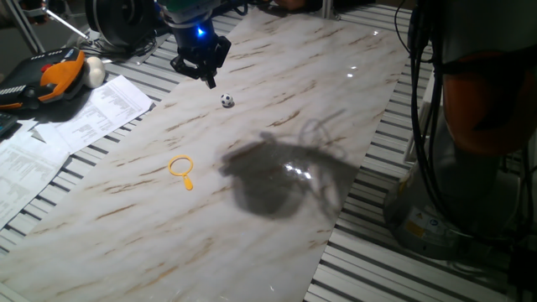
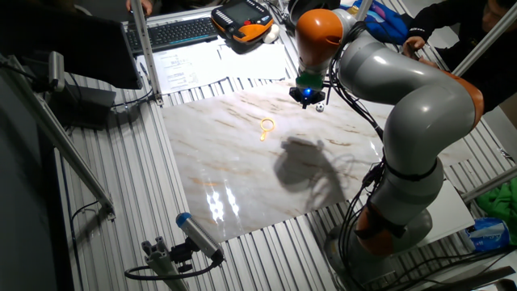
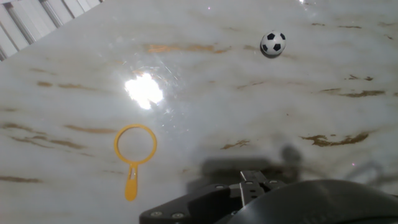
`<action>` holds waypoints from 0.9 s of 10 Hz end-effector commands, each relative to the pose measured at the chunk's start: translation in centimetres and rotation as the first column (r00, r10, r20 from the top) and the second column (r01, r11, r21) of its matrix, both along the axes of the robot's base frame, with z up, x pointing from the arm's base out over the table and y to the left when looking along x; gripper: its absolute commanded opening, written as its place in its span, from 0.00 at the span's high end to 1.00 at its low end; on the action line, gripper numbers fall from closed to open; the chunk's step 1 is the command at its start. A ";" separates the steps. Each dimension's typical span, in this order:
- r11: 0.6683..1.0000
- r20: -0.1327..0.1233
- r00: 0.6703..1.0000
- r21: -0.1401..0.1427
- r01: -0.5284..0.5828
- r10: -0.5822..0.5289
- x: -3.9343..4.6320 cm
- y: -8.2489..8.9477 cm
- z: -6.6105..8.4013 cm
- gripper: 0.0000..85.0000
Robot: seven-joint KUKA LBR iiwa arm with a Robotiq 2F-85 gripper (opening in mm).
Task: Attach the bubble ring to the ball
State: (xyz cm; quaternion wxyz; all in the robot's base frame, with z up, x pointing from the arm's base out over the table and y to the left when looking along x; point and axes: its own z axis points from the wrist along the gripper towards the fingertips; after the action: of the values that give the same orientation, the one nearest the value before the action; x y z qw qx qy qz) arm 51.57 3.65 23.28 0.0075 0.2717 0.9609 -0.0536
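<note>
Marble-patterned table [image 1: 277,101] takes up most of what I see; arm hangs over its far end. My gripper [image 1: 204,69] hovers above the surface, holding nothing. The fingers are shut: they are dark and bunched in both fixed views, and the hand view shows only the body.

Bubble ring [image 3: 134,152] lies flat, well apart from the gripper, its handle pointing away from the ball. Ball [image 3: 273,43] sits alone, near the gripper and off to one side.

Step in hand, as I judge it: fetch the ring. I should descend squarely over the handle, pinch across its narrow width, and keep clear of the ball, which would probably roll at any nudge.
</note>
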 end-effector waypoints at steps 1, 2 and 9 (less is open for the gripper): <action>1.000 0.000 1.000 0.002 0.000 0.000 0.00 0.0 0.0 1.00; 1.000 0.000 1.000 0.002 0.000 0.000 0.00 0.0 0.0 1.00; 1.000 0.003 1.000 0.012 0.001 -0.001 0.00 0.0 0.0 1.00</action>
State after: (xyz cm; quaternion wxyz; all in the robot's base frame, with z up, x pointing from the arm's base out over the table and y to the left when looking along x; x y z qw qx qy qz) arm 51.56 3.64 23.27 0.0073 0.2725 0.9610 -0.0475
